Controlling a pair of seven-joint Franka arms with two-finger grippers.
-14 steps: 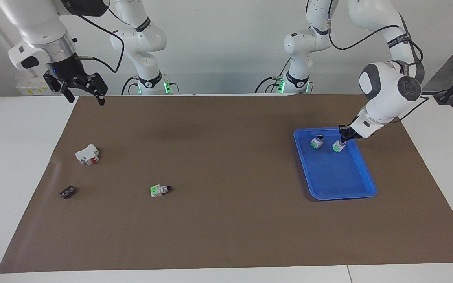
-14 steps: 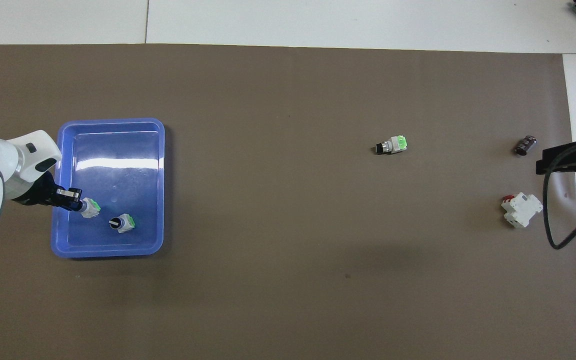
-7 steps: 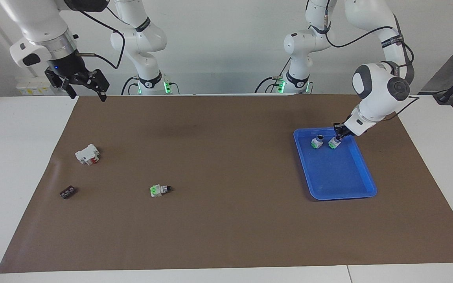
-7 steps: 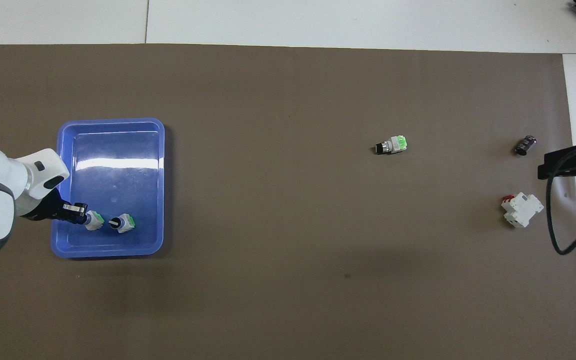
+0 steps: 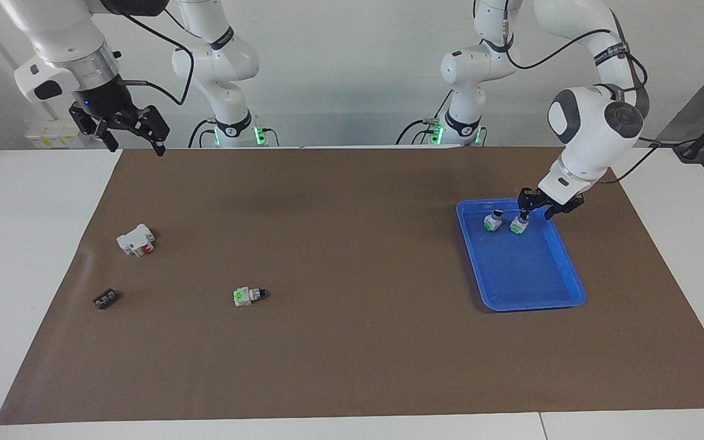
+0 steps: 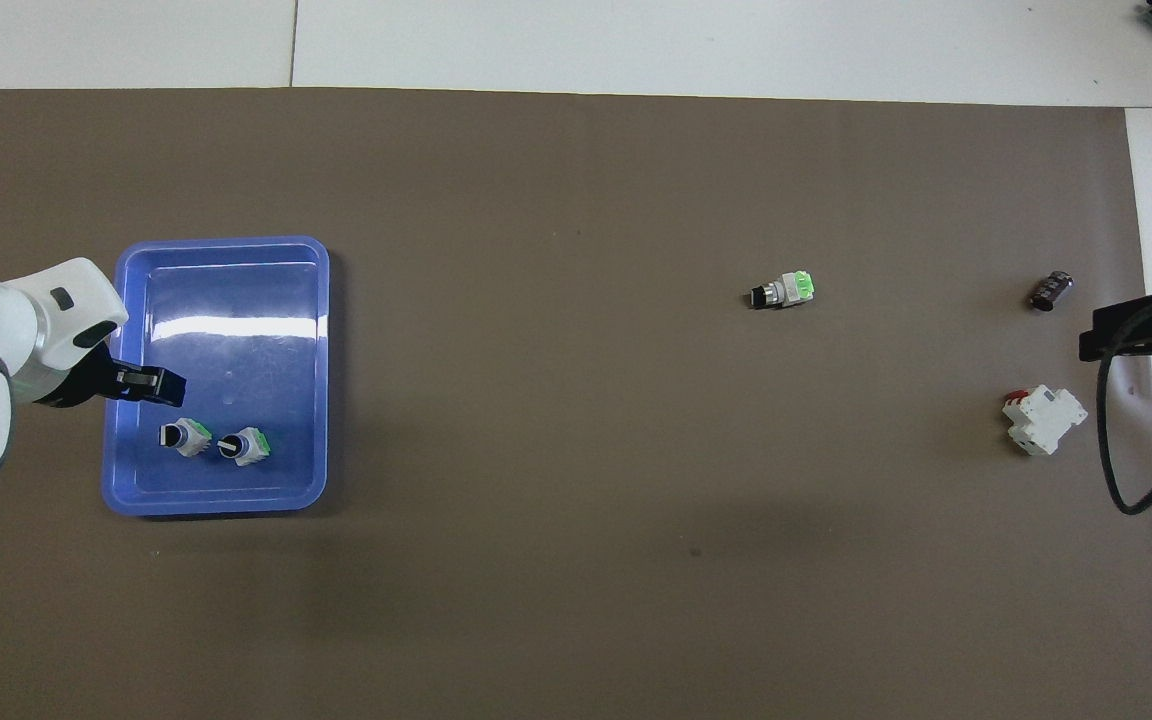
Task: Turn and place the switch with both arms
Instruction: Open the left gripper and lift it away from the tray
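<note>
the right arm's black two-finger hand hangs in the air over the right arm's end of the brown paper-covered surface, its fingers spread wide and holding nothing; this arm waits. in the overhead view only its dark edge shows.

below it on the surface lie a larger white-and-red plastic block and, farther from the robots, a small dark brown cylinder. toward the middle of the surface a green-and-white selector switch with a silver collar and black knob lies on its side, well apart from everything else; it also shows in the overhead view.

toward the left arm's end sits a shallow blue plastic tray, rectangular with rounded corners. in the part of the tray nearest the robots two more green-and-white switches stand with their black knobs up, just beside each other: the first tray switch toward the middle of the surface, and the second tray switch beside it toward the left arm's end.

the left arm's black hand is just over the second tray switch, its fingers parted and not gripping it. from above, this hand lies over the tray's edge, clear of the switch.
</note>
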